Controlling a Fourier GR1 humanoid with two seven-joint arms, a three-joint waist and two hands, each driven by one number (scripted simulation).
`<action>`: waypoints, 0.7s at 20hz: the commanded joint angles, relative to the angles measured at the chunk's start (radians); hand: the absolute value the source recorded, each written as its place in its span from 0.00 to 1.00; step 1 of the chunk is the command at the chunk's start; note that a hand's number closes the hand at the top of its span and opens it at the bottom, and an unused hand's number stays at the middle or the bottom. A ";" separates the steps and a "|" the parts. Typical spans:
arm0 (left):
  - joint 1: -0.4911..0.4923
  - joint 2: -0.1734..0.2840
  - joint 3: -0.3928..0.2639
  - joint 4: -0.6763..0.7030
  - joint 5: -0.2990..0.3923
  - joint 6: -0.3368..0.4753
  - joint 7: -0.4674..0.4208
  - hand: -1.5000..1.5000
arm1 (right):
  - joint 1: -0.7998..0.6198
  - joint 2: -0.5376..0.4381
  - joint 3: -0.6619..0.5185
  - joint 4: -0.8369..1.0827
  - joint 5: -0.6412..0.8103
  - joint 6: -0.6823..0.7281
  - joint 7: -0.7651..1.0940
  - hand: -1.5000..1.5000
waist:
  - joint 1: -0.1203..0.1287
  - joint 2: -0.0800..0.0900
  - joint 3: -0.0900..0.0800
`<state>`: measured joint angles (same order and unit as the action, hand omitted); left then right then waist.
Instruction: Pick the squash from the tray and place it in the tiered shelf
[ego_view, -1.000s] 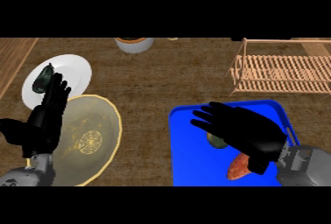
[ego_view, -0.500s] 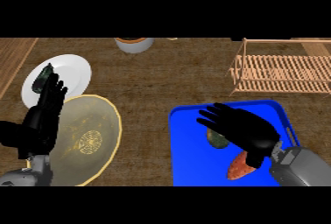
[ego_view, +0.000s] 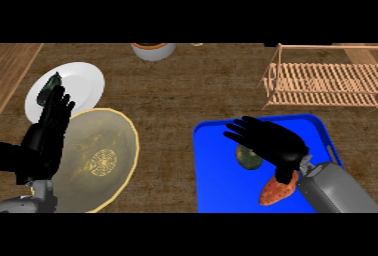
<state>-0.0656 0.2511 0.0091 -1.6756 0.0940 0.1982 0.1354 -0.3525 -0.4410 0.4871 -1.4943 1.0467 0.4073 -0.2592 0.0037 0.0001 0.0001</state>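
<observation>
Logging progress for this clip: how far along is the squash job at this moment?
Nothing is finished: the squash lies on the blue tray, beside an orange vegetable. In hand: the right robot hand hovers open over the squash, not gripping it. The left robot hand rests open at the left. Left: grasp, lift, and place it in the tiered shelf.

A kitchen, judging by the brown wood-grain table (ego_view: 184, 95) carrying a white plate (ego_view: 81, 82), a patterned yellow plate (ego_view: 103, 160), a blue tray (ego_view: 221, 175) of vegetables, a wooden slatted tiered shelf (ego_view: 321, 85) and a pale bowl (ego_view: 153, 50).
</observation>
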 joint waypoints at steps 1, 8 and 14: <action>0.052 -0.028 -0.003 -0.064 -0.017 0.004 0.023 0.50 | 0.028 0.063 0.002 0.081 0.069 -0.080 -0.044 0.00 | 0.002 0.000 0.000; 0.004 -0.060 0.019 0.059 -0.033 -0.037 -0.064 0.50 | -0.038 0.127 -0.059 0.199 0.119 -0.084 -0.133 0.00 | 0.000 0.000 0.000; -0.025 -0.072 -0.015 -0.038 -0.100 0.018 0.055 0.50 | -0.048 0.167 -0.085 0.311 0.152 -0.139 -0.153 0.00 | 0.000 0.000 0.000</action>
<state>-0.0637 0.2045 0.0237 -1.6771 0.0462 0.1738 0.1407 -0.4030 -0.2893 0.4241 -1.2583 1.1758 0.2987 -0.3902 0.0081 -0.0069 -0.0068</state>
